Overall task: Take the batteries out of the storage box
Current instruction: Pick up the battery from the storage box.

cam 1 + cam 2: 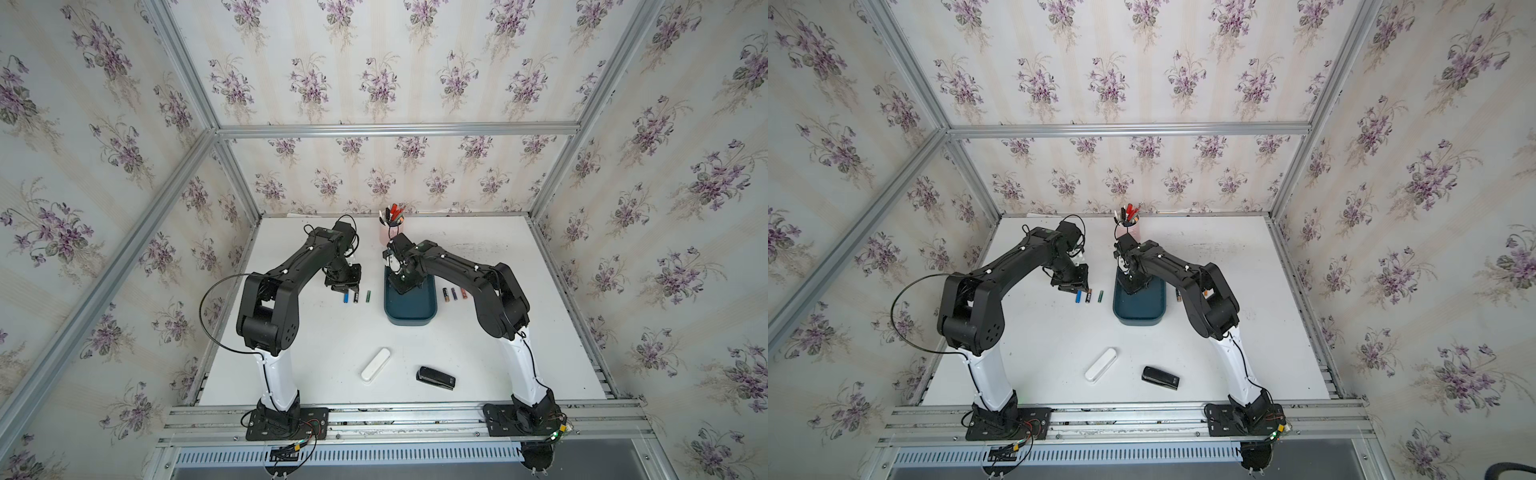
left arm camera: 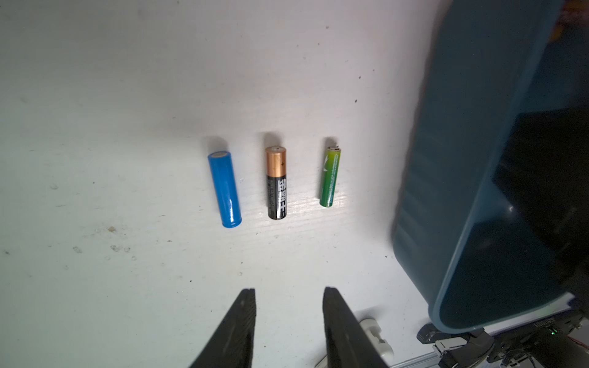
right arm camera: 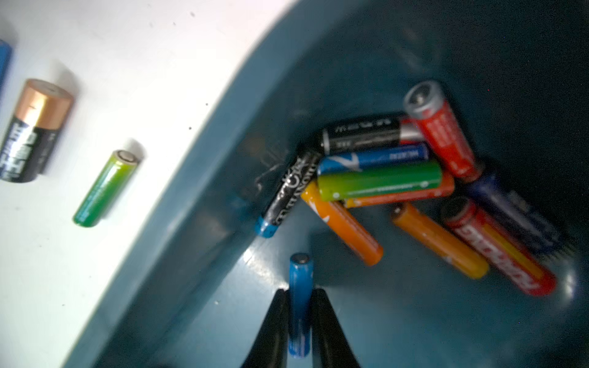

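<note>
On bench (image 1: 332, 353), box (image 1: 409, 322) sits centre. Inside it, right claw (image 3: 299, 291) clamps blue battery (image 3: 299, 321); left claw (image 2: 288, 291) gapes empty beside box. Other batteries (image 3: 379, 180) heaped in one box corner (several loose batteries (image 2: 276, 183) out on bench).

Premises: a robotics test cell dressed as a room, not a lived-in home.

Evidence: an aluminium profile frame (image 1: 395, 129) encloses the space. Floral wallpaper (image 1: 374, 62) covers flat panels set within that frame on every visible side. The left arm (image 1: 274, 299) and right arm (image 1: 498, 299) stand on black base plates (image 1: 286, 424), mounted on a metal rail (image 1: 395, 415) at the edge of a plain white counter (image 1: 332, 353). A loose cable (image 1: 208, 316) runs exposed. The only furnishings are desk props: pen cup (image 1: 390, 235), stapler (image 1: 435, 378), white case (image 1: 375, 365) and storage box (image 1: 409, 321).
</note>
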Motion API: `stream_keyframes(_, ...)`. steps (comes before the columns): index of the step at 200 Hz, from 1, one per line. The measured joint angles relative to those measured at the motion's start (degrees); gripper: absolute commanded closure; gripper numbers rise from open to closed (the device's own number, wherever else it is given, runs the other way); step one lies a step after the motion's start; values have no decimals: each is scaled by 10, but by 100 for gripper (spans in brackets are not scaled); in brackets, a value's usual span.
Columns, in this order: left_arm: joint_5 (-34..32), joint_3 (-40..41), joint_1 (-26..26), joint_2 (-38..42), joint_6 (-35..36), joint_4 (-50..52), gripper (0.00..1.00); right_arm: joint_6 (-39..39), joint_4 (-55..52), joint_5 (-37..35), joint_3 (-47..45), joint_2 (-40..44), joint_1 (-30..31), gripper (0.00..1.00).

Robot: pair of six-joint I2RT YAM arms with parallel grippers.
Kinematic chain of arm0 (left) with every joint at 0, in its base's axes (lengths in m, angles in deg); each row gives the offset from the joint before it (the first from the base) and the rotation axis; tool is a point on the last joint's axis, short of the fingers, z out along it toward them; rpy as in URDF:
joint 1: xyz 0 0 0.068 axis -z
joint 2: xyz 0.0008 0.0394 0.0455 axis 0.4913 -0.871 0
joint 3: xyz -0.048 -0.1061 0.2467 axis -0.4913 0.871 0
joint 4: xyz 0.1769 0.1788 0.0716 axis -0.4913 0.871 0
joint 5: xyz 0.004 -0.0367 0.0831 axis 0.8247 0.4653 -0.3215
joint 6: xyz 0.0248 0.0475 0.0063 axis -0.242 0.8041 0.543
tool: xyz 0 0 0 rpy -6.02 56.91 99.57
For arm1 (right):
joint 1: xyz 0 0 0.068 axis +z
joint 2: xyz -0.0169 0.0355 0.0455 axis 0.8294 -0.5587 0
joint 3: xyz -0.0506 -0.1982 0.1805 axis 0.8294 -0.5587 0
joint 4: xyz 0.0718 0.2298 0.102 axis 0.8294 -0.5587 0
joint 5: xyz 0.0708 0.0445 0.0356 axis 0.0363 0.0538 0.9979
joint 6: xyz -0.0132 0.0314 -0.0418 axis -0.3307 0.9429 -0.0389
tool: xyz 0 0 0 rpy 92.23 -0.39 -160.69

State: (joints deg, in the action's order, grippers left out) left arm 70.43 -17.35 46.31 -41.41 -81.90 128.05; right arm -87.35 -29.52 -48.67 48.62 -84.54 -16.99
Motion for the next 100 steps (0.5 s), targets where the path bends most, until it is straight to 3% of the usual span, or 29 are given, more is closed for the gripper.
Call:
stream_keyframes(37,1,-52,0,-28,14,17,59,24,13,0,-61,57,-2,82)
stream_keyframes(100,9,-78,0,-39,18,21,59,31,21,5,-91,81,-18,82)
